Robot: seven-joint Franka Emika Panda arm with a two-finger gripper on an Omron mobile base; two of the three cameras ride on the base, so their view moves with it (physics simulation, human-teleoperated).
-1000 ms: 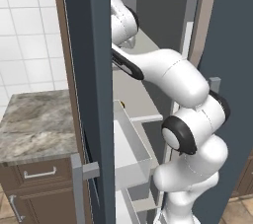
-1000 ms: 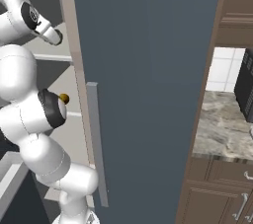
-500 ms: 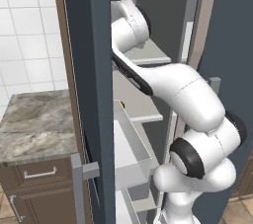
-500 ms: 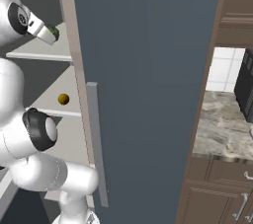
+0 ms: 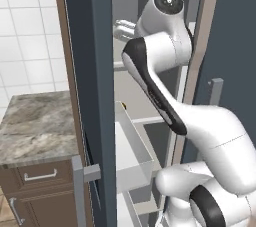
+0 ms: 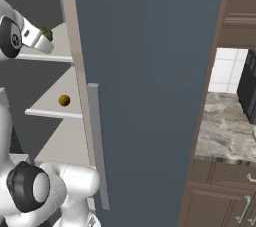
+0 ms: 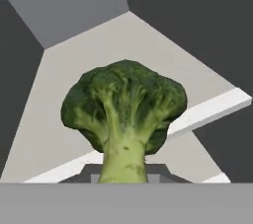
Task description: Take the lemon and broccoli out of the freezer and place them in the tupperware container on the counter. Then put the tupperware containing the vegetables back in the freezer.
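The two-finger tool [image 6: 46,41] at the end of the white arm is inside the tall dark blue-grey freezer [image 6: 150,71], at the upper light grey shelf [image 7: 148,55], and its jaws stand nearly closed on the pale stem of the dark green lumpy broccoli floret [image 7: 123,107], which fills the middle of the hand view with its head pointing away from the hand; in the right base view a bit of the green shows just past the tool at that upper shelf. The small round yellow-orange lemon [image 6: 64,101] lies alone on the shelf below, well apart from the tool. The main risk, as I judge it, is the grip itself: the hold is on a narrow stem under a heavier head, so a quick swing out could let the floret twist or slip and fall onto a shelf or into the white door bin [image 5: 132,148]. The way out is also tight, between the door edge with its long grey handle [image 6: 98,146] and the shelves, so a wide arc could knock the broccoli loose. The grey-beige marbled stone desk [image 5: 37,126] sits beyond the door, so the carry is long, and I cannot see the tupperware container from here.
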